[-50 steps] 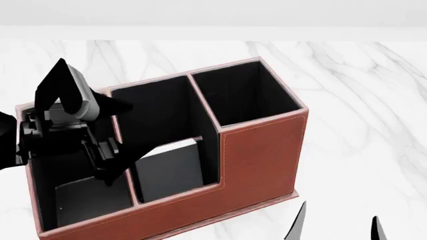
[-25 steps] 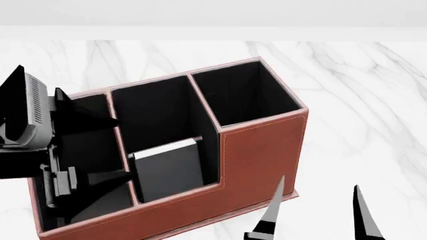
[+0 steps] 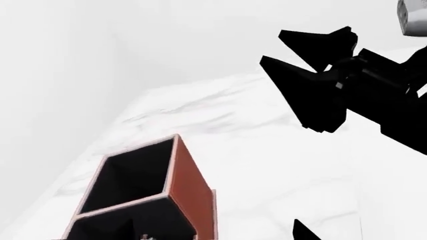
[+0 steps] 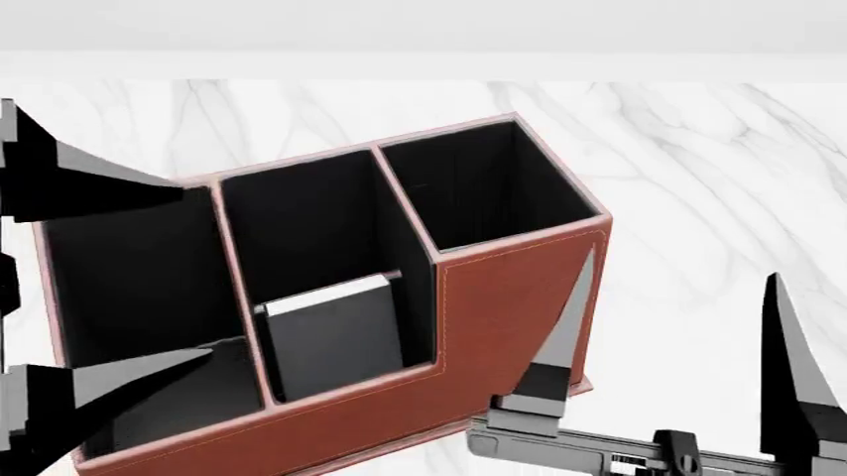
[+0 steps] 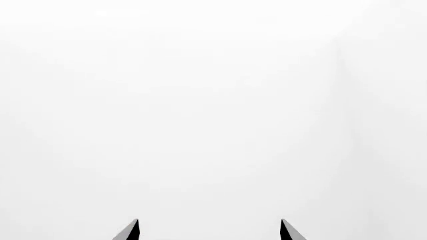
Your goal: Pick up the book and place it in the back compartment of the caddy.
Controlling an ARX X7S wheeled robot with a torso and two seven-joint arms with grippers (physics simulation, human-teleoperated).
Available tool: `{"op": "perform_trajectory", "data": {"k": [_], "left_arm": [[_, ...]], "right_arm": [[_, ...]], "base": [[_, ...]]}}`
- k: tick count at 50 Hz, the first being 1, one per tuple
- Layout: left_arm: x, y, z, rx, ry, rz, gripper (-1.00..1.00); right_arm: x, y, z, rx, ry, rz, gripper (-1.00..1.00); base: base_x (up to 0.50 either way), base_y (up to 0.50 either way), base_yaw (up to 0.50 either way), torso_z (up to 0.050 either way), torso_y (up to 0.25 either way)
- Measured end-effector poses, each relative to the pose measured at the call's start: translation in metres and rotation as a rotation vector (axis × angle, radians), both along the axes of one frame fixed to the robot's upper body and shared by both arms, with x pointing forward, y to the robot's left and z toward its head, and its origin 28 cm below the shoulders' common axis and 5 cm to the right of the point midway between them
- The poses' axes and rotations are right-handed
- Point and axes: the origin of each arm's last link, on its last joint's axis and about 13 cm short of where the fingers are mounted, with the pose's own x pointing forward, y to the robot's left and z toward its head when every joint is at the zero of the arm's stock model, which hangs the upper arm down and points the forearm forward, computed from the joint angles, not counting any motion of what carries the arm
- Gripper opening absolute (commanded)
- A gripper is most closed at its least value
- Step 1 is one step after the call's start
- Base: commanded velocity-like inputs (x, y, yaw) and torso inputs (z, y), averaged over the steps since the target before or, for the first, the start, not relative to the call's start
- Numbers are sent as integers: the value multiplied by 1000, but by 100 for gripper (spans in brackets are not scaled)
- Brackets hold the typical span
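Note:
The reddish-brown caddy (image 4: 517, 297) stands on the marble table, and its tall end also shows in the left wrist view (image 3: 190, 185). The black book (image 4: 337, 337) stands upright in the back compartment (image 4: 357, 402), the low-walled middle cell, white page edges up. My left gripper (image 4: 196, 268) is open, its fingers spread over the long left cell and touching nothing. Both fingertips show in its own view. My right gripper (image 4: 680, 268) (image 5: 209, 227) is open and empty beside the caddy's right end, and it also shows in the left wrist view (image 3: 271, 46).
The white marble table (image 4: 701, 159) stretches to the right of and behind the caddy, ending at a pale wall. The tall square cell (image 4: 483, 188) at the caddy's right end holds nothing visible. The right arm's crossbar (image 4: 596, 446) lies low in front of the caddy.
My left gripper has lifted out of the long left cell and drawn back to the left edge, still open. My right gripper has risen into view. The book has stayed put.

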Motion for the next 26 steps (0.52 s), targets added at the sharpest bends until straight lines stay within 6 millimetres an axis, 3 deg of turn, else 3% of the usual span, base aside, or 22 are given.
{"op": "perform_trajectory", "data": {"k": [14, 26], "left_arm": [[-21, -2, 20, -7, -99, -12, 100], [-31, -3, 29, -7, -147, -16, 100]], "right_arm": [[-7, 3, 30, -8, -102, -8, 100], [-14, 4, 43, -4, -159, -3, 100]], "base": [[0, 0, 0, 0, 0], [0, 0, 0, 0, 0]]}}
